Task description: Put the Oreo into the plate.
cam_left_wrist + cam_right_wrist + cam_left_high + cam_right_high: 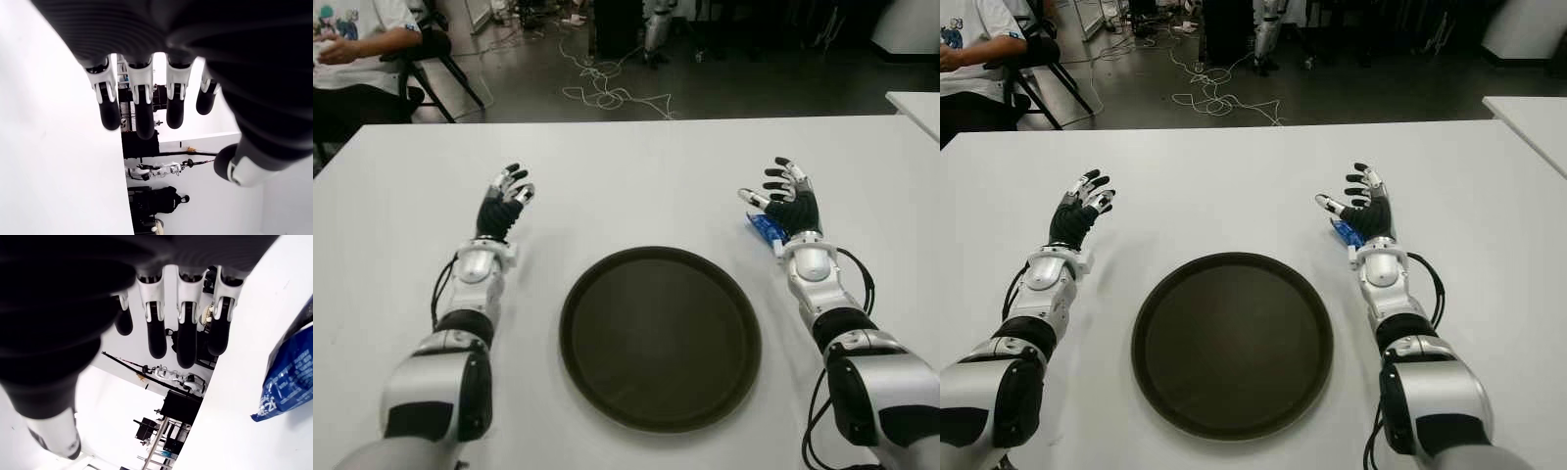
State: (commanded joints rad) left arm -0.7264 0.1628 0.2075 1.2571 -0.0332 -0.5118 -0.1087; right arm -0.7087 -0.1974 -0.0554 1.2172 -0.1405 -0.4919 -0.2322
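1. Here, the Oreo (766, 228), a blue packet, lies flat on the white table (636, 176) at about two o'clock from the plate (660, 338); its long axis runs roughly eleven-to-five o'clock, its far end toward the thumb.
2. The right hand (790, 201) hovers just beside it, on the side away from the plate, fingers spread wide and holding nothing.
3. The left hand (504, 205) shows at ten o'clock from the plate, fingers loosely extended, empty.
4. Bare tabletop separates packet and plate rim; the table's far edge is well apart.
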